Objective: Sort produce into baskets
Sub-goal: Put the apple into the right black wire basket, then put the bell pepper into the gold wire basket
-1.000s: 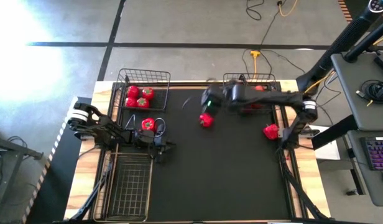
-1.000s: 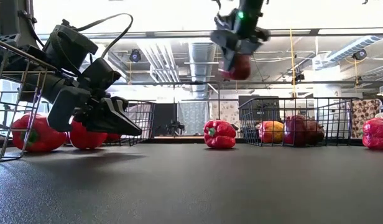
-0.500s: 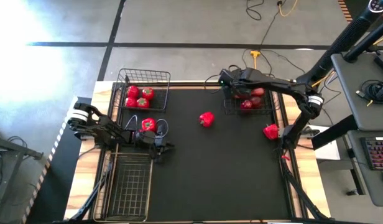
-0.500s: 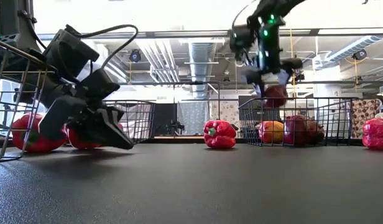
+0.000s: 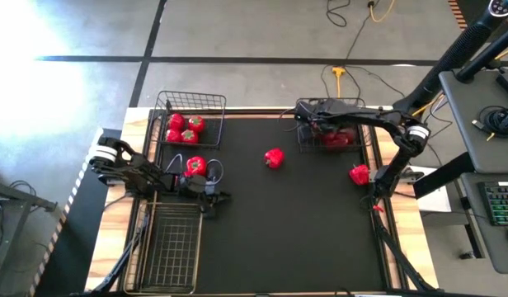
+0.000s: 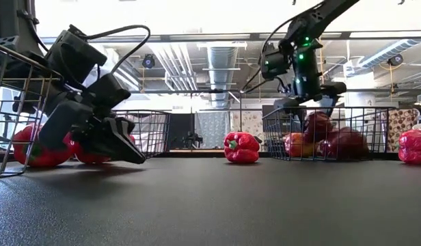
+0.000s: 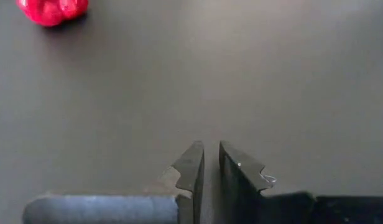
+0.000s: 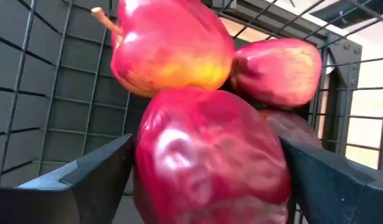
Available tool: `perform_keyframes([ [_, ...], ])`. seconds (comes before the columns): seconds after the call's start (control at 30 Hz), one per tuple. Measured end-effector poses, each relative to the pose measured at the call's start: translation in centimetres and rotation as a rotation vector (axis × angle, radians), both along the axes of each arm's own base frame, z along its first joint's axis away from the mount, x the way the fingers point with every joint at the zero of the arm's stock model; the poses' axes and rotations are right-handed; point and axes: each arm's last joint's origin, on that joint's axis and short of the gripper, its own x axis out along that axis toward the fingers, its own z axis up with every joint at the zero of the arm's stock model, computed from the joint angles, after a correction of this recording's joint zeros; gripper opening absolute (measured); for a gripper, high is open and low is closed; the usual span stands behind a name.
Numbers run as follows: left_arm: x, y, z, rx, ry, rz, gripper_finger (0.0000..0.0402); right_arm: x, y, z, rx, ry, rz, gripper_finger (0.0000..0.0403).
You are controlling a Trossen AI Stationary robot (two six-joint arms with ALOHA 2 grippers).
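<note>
Right gripper [image 8: 207,186] is putting a dark red apple [image 8: 210,155] into the black wire-mesh basket [image 5: 308,142].

Its fingers are wide apart beside the apple (looks let go), among other apples. Next: lifting out, going for the lumpy red pepper [image 5: 274,157]. Left gripper [image 7: 210,165], nearly closed, is waiting empty.

High view looked straight down on whole black table [image 5: 287,223]. Low view sat at table-top height, facing level across into room; shared with high view lone bell pepper [image 5: 274,157] at mid-table. Left wrist view faced down at bare mat past own near-touching fingers [image 7: 193,168]. Right wrist view sat very near apples [image 8: 173,46] inside wire basket [image 8: 48,112].
</note>
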Motion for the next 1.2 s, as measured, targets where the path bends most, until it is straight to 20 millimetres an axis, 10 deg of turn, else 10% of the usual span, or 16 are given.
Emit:
perform_keyframes([
  [0.37,0.4,0.0,0.6,0.02,-0.076,-0.014,0.0036,2.7,1.3,4.6,-0.089,-0.124,0.127,0.0379],
  [0.63,0.5,0.0,1.0,0.041,-0.113,-0.027,0.0036,7.7,6.7,7.1,-0.251,-0.31,0.32,0.038],
  [1.2,1.1,0.0,1.5,0.026,-0.15,0.012,0.0036,12.9,22.1,1.5,-0.27,-0.276,0.738,0.038],
])
